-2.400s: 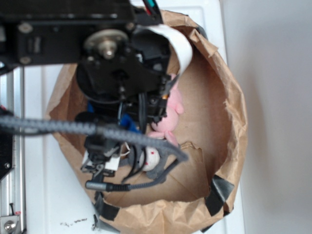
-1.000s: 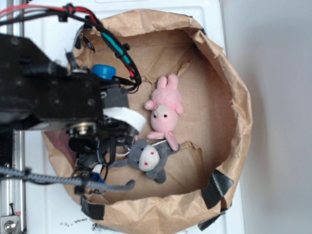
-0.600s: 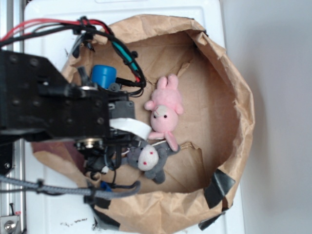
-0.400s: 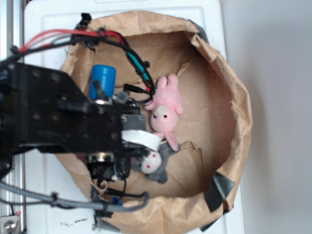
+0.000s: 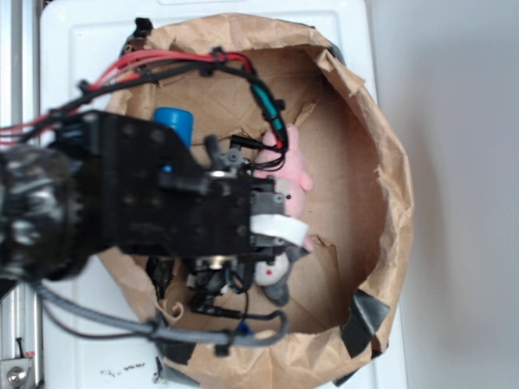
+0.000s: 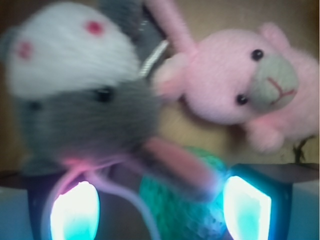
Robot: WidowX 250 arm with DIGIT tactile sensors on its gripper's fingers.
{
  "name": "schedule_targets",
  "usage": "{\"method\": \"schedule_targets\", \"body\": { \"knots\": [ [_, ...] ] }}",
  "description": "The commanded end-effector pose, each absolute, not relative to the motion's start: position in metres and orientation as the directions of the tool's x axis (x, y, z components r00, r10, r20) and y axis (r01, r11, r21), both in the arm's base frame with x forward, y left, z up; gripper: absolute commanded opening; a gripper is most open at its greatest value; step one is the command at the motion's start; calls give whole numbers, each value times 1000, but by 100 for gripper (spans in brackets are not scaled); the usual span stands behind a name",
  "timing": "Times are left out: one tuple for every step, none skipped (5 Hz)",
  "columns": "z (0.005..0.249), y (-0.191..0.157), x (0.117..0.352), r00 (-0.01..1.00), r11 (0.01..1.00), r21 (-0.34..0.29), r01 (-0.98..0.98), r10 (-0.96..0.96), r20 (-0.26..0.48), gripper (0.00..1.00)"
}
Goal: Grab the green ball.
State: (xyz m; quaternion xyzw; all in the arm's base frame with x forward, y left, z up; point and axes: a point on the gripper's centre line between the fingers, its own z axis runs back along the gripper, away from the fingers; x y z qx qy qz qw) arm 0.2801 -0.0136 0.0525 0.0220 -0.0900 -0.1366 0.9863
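While the arm hangs over the paper bag [image 5: 381, 203]: wrist view shows most.
Green ball [image 6: 185, 210]: low between the two lit fingers [image 6: 75, 210], partly under the grey plush [image 6: 80, 100]; pink bunny [image 6: 240, 85] beyond it.
Hand [image 6: 160, 207]: released, jaws spread either side of the ball, gripping nothing.
Handling: likely light, soft, knitted, unlikely to slip.
Hold: across its middle, clear of the grey plush's limb.

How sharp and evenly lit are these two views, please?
Wrist view: soft throughout, the grey plush blurriest, the green ball dim beneath it; the fingertips glow cyan, overexposed. Exterior view: evenly lit, but the near arm is blurred.
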Motion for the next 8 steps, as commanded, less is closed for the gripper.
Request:
{"method": "schedule_targets", "body": {
  "knots": [
    [67,-12,294,948,970,84,230,-242,207,0],
    [69,-10,293,946,970,92,227,-242,215,0],
    [70,-5,295,944,970,85,229,-242,226,0],
    [72,-4,290,938,970,67,235,-244,246,0],
    [74,-4,287,936,971,75,228,-240,257,0],
    [87,-10,286,931,971,71,229,-239,277,0],
    [119,-13,283,926,976,35,216,-216,308,0],
    [154,-10,278,921,976,-31,216,-193,339,0]
  ]
}}
